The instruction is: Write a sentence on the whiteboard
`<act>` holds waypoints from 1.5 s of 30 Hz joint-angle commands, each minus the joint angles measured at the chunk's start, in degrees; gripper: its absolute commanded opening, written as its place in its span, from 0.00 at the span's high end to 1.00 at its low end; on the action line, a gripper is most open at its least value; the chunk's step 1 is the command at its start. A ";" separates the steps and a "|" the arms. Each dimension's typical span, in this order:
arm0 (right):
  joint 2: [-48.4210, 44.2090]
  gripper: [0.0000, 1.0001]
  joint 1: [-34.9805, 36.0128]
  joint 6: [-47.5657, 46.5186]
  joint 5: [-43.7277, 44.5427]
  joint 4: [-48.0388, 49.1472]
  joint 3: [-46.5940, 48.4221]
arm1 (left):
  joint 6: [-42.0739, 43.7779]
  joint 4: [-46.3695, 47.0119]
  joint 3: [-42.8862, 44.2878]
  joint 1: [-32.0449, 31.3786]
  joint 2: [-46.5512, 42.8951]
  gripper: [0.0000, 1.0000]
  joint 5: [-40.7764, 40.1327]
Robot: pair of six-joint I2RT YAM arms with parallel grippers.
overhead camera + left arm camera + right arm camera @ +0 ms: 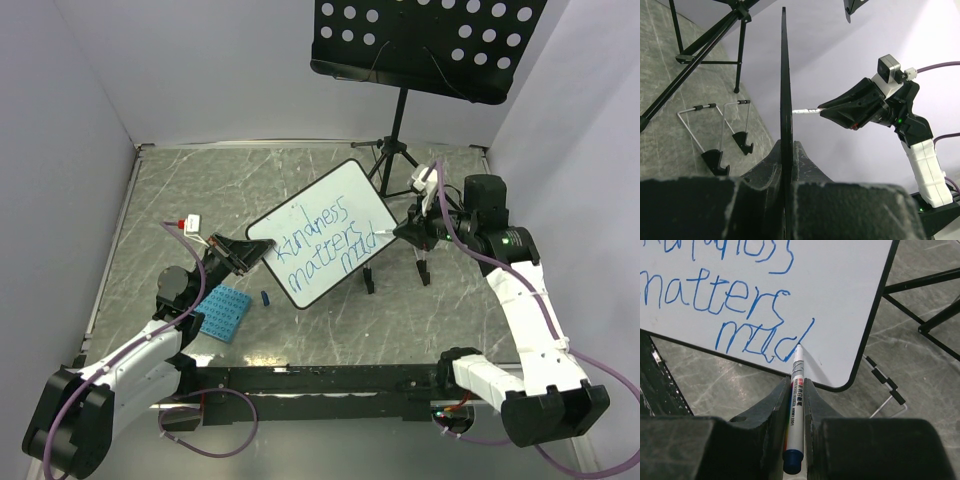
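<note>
**Board pinched at one corner, marker on the last word**

Nearest, the left gripper [786,165] has its jaws pressed on the rim at the left corner of the whiteboard [335,205]. It holds the board tilted above the table, between the two arms. I judge the board light, thin and stiff, with a glossy face that is slippery. The rim is therefore the right place to take it, deep in the jaws, since a hold at one corner lets it turn under pen pressure.

The right gripper [795,390] pinches a marker [797,365]. Its tip is at the end of the sentence [715,295], whose last word is unfinished.

The left wrist view shows the board only as an edge, so the writing is hidden there. The right wrist view cuts off the first line. The black feet [370,282] seem to reach the table, but I cannot be sure. Farthest is the music stand [430,40].
</note>
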 commanded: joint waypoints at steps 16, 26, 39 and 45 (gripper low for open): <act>-0.53 1.00 -2.43 0.94 1.46 1.95 0.80 | -2.86 10.04 2.23 0.31 -2.14 0.99 0.39; -3.87 1.00 -2.52 -1.34 0.32 -2.54 -1.04 | -2.60 9.07 2.32 0.40 -2.93 0.99 0.04; -5.72 1.00 -2.96 -2.31 1.55 -4.91 -1.57 | -2.25 8.20 2.23 0.49 -3.80 0.99 0.04; -4.93 1.00 -3.48 -2.05 1.98 -4.65 0.27 | -1.81 6.62 2.32 0.49 -4.77 0.99 -0.13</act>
